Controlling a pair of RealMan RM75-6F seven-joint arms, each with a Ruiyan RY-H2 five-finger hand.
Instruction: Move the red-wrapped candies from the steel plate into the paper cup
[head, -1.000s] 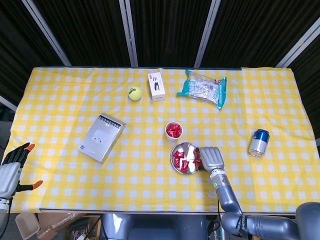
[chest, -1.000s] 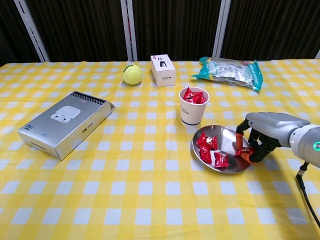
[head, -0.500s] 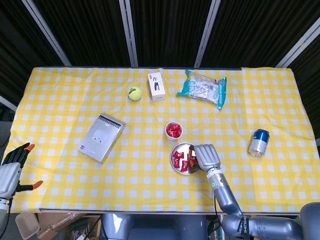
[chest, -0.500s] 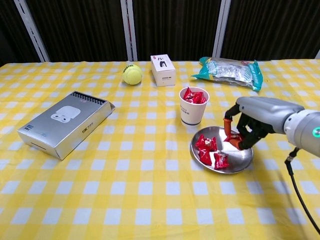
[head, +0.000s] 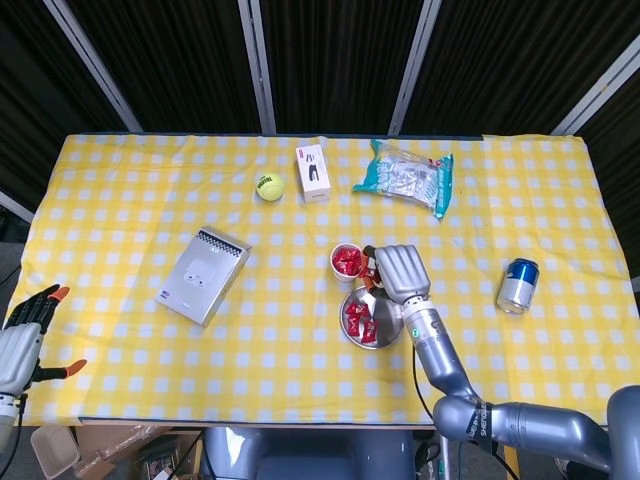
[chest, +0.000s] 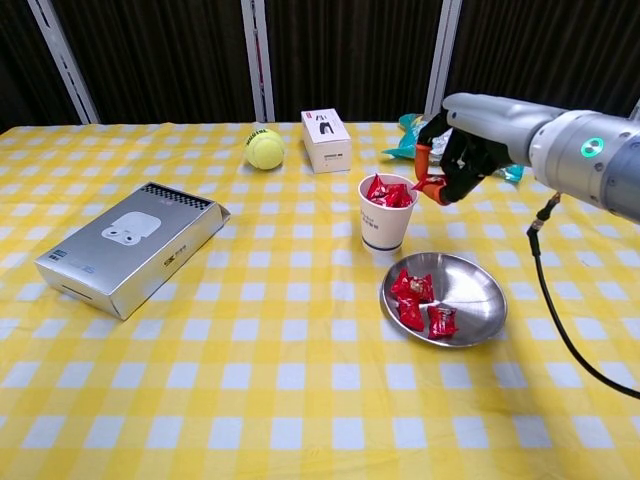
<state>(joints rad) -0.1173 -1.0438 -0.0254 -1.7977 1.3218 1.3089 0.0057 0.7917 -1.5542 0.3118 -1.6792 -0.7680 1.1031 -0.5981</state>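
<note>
The paper cup (chest: 386, 212) stands mid-table with red-wrapped candies inside (chest: 388, 193); in the head view the cup (head: 347, 262) is just behind the steel plate (head: 386, 322). Four red candies (chest: 415, 286) lie on the left part of the plate (chest: 472, 288). My right hand (chest: 462, 148) hovers just right of the cup's rim and pinches a red candy (chest: 434, 187) in its fingertips. From above, the right hand (head: 397, 272) sits between cup and plate. Off the table's front left corner, my left hand (head: 22, 338) holds nothing, its fingers spread.
A silver product box (chest: 130, 247) lies at the left. A tennis ball (chest: 265, 150) and a small white box (chest: 327, 140) are behind the cup. A snack bag (head: 405, 177) lies at the back right. A drink can (head: 518, 285) stands at the right.
My right hand has risen from the plate with a candy and moved back-left to the cup's rim. The left hand has stayed still.
</note>
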